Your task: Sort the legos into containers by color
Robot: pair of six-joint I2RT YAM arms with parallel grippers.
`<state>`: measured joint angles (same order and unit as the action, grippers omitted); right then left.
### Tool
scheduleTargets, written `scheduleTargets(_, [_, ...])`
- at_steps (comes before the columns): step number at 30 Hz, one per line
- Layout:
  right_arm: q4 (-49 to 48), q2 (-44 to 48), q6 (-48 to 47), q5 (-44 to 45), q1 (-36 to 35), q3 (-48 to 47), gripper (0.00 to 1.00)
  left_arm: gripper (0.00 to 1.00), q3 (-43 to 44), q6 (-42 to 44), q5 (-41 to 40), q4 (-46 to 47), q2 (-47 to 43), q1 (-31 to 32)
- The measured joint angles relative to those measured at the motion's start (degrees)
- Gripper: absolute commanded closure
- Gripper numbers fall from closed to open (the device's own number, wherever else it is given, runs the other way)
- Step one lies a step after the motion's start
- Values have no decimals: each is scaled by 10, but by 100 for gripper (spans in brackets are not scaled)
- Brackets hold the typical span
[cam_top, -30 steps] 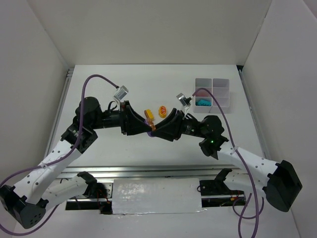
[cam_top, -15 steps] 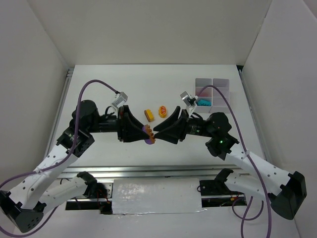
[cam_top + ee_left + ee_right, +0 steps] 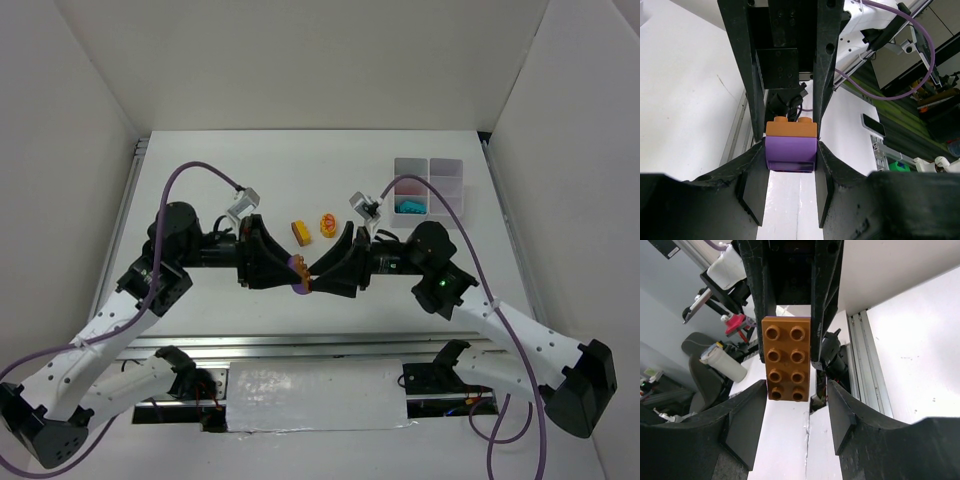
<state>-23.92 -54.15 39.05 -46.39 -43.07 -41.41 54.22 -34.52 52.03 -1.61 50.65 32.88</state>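
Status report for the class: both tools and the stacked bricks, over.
Left tool shut on purple brick, orange brick stacked on it. Right tool open, straddling orange brick. Nothing in the way.

Two robot arms are shown. The left arm and right arm are clad in white shells dotted with small dark screw holes and linked by rounded black joints. A purple cable is run along each arm. A small silver camera block is mounted at each wrist. Black wedge-shaped fingers are fitted. A green light is lit on the right arm.
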Motion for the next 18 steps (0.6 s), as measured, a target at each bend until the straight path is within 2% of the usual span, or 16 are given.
scheduleTargets(5, [2, -4, -2, -7, -12, -2, 45, 100, 0, 0, 0, 1, 8, 0])
scheduleTargets(6, [2, -6, -3, -7, -15, -3, 57, 100, 0, -1, 0, 2, 10, 0])
scheduleTargets(8, [6, -12, -9, -7, -19, -6, 65, 100, 0, -3, 6, 4, 13, 0])
scheduleTargets(12, [7, -19, -11, -10, -21, -9, 100, 100, 0, -4, 10, 2, 14, -1])
scheduleTargets(18, [27, -14, -31, -1, -21, -10, 100, 100, 4, 10, 7, -16, 15, -1])
